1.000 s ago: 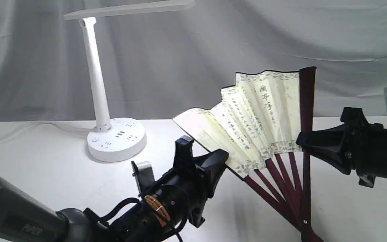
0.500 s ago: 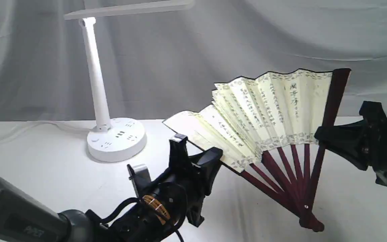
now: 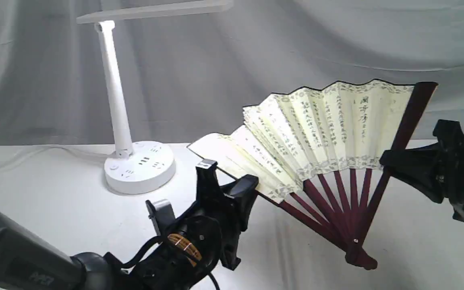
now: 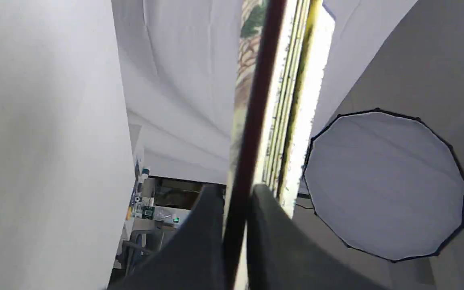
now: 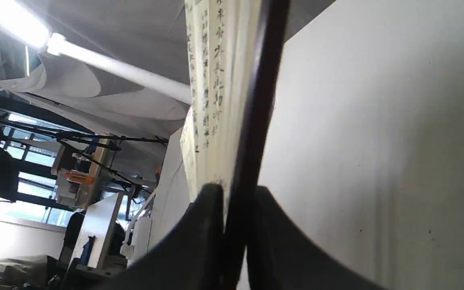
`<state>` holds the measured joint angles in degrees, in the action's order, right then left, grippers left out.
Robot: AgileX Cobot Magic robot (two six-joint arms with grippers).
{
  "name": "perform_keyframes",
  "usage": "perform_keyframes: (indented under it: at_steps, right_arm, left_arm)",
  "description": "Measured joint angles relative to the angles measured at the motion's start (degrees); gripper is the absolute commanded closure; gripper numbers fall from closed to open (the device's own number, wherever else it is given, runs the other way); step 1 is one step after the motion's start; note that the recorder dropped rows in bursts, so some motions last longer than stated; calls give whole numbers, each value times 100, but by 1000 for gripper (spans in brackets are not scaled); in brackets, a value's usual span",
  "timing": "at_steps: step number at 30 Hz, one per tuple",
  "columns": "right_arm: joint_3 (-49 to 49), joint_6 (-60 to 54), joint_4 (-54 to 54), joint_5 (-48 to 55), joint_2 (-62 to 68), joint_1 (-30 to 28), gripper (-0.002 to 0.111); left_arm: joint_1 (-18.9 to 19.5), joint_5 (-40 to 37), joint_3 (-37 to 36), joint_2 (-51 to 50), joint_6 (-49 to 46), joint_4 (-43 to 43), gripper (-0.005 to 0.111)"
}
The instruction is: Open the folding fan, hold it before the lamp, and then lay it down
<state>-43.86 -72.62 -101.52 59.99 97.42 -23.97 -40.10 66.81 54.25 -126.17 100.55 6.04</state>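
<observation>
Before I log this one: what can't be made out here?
- Exterior view: the lamp's light bar is partly cut off by the top edge.
- Exterior view: the fan's writing is too small to read.
- Exterior view: whether the fan's pivot touches the table cannot be told.
- Both wrist views: the fan is edge-on, hiding its spread.

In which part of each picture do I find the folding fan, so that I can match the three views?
Exterior view: folding fan spread open, right of centre, above the white table.
Left wrist view: fan edge-on down the middle, clamped between the jaws.
Right wrist view: fan edge-on in the middle, clamped between the jaws.
Shared landmark: the white table, beside the fan in every view.
</observation>
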Motion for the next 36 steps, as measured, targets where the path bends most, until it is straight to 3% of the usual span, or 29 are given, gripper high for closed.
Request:
perform_keyframes:
  at_steps: [18, 36]
  right_arm:
    - [0, 350, 80, 440, 0, -755, 108]
    - [0, 512, 298, 664, 0, -1036, 108]
  left_arm:
    - [0, 1, 0, 0, 0, 496, 107]
    - [-23, 1, 0, 0, 4, 1159, 107]
